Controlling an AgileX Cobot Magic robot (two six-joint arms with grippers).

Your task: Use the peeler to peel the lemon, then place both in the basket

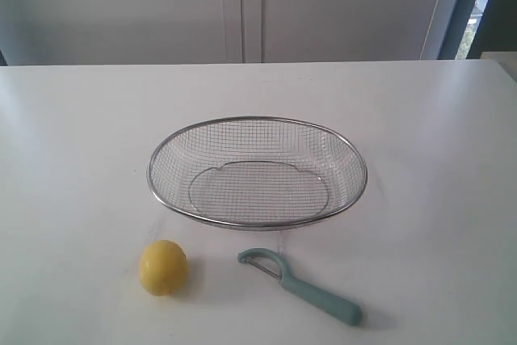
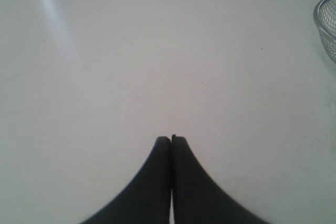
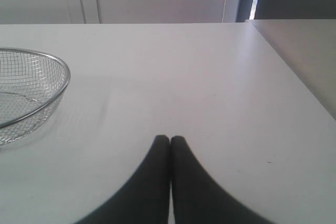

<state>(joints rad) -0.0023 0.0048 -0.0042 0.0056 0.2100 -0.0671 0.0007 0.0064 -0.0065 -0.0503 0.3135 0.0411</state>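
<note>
Left fingers (image 2: 163, 150) pressed together, right fingers (image 3: 161, 150) too, nothing held. Lemon (image 1: 163, 267) and peeler (image 1: 303, 284) lie on tabletop (image 1: 73, 159), camera side of empty basket (image 1: 257, 119). Suggest: left clamps lemon, right takes peeler mid-handle, blade clear.

The left tool (image 2: 171, 139) shows two matte black fingers (image 2: 152, 182), broad at the base and curving in to narrow blunt tips. The right tool (image 3: 169, 139) looks alike.
</note>
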